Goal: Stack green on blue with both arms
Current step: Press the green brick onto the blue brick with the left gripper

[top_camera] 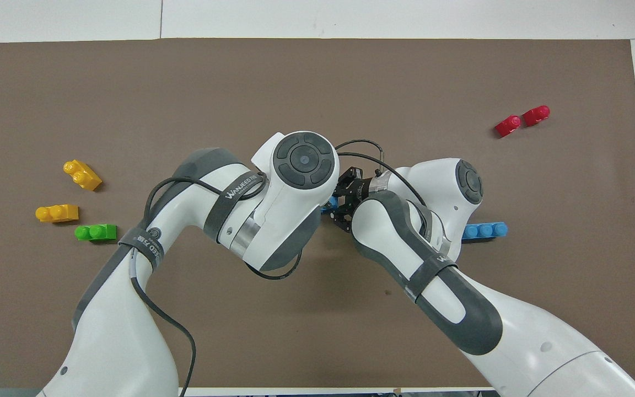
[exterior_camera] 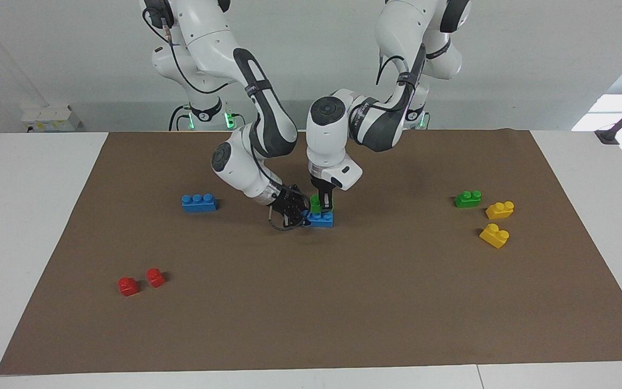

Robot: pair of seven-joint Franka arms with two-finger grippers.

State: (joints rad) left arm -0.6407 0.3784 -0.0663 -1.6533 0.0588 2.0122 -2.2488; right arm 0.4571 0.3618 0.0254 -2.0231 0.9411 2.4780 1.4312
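Facing view, green brick (exterior_camera: 315, 203) atop blue brick (exterior_camera: 320, 218)

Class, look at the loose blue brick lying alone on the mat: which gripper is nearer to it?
Right. The right gripper grips the other blue brick, nearer the loose blue brick. The left gripper, holding a green brick, sits beside it toward the left arm's end.
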